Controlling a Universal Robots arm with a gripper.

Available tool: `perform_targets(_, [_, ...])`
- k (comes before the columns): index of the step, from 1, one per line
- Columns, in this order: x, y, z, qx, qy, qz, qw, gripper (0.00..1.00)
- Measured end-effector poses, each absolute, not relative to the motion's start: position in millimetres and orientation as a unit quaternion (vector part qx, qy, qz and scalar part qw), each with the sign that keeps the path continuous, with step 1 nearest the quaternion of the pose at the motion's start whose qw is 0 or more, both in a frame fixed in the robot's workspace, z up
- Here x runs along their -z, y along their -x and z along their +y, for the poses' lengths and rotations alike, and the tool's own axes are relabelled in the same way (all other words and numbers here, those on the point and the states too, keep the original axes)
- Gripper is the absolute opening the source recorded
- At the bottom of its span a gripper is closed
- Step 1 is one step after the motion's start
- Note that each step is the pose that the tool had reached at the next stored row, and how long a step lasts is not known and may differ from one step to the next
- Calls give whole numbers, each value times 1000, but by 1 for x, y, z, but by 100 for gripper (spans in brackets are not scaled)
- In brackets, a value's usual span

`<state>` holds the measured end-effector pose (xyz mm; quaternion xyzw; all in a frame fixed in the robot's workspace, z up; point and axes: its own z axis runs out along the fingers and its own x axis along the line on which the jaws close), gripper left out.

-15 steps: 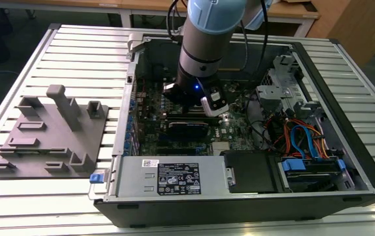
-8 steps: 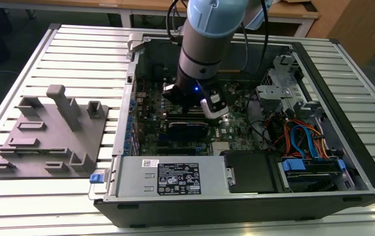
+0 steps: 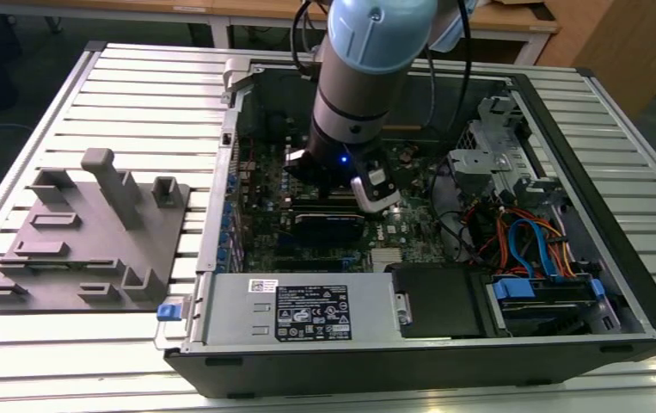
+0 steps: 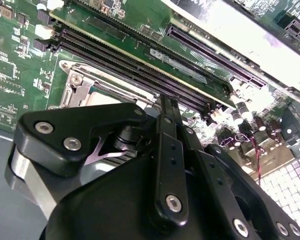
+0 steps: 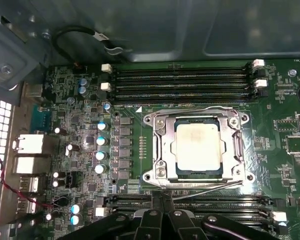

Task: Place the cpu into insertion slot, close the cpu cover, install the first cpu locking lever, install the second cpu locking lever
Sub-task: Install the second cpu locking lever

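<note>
The cpu (image 5: pixel 197 147), a dull silver square, lies in the insertion slot (image 5: pixel 197 176) on the green board. The silvery cpu cover (image 5: pixel 162 150) lies flat around it, framing the chip. One thin wire locking lever (image 5: pixel 190 108) runs along the socket side nearest the far memory slots. A second lever (image 5: pixel 210 187) runs slanted along the opposite side, its end close to my fingertips. My gripper (image 5: pixel 162 198) is shut, its tips together just beside that socket edge. In the second wrist view my gripper (image 4: pixel 165 102) sits by the socket frame (image 4: pixel 82 87). In the exterior view my gripper (image 3: pixel 345 191) hangs low inside the open case.
Black memory slots (image 5: pixel 185 80) lie on both sides of the socket, with a row of capacitors (image 5: pixel 101 147) beside it. The case holds a power supply (image 3: pixel 299 310), cables and a drive cage (image 3: pixel 499 163). A grey fixture (image 3: pixel 87 232) stands on the slatted table at the exterior view's left.
</note>
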<state>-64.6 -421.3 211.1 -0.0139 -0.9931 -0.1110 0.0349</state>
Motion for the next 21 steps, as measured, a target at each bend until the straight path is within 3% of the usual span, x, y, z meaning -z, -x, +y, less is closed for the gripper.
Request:
perform_targets(10, [-209, 65, -425, 115, 14, -993, 35, 10])
perform_targets(21, [-199, 71, -424, 138, 13, -990, 35, 10])
